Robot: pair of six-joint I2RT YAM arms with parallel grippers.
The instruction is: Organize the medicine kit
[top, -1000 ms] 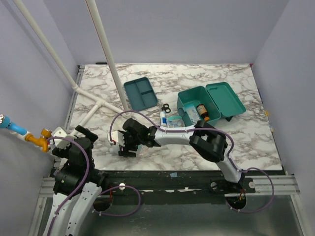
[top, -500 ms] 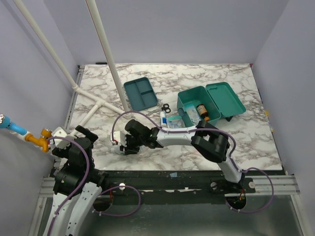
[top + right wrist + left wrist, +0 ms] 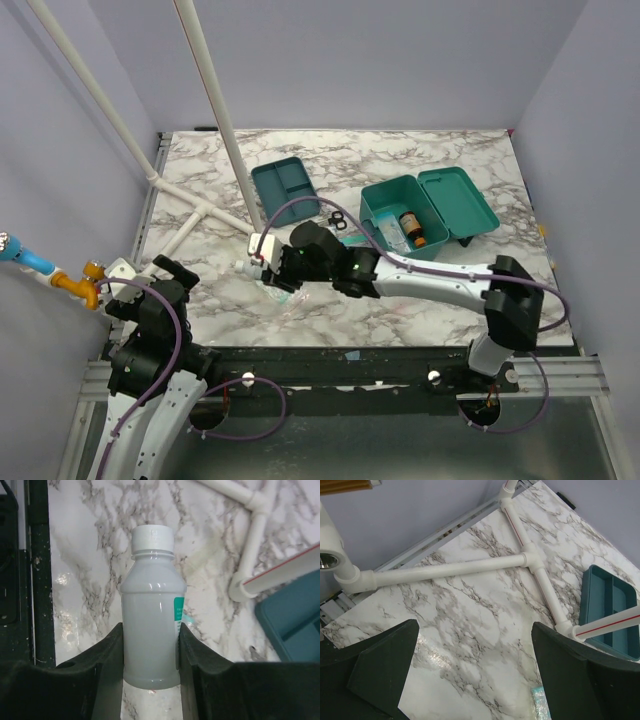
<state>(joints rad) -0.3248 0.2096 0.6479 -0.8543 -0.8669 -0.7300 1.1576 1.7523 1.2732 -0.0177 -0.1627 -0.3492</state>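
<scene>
Right gripper clamped on white bottle, fingers on its lower body.
Medicine kit sits open, well apart to the right; smooth bottle may slip or tilt during carry.

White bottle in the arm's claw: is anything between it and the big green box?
Nothing tall. The right gripper holds the white bottle left of the medicine kit, whose lid stands open. Black scissors lie flat on the marble between them, near the kit's left wall; carried high, the bottle should clear them.
</scene>
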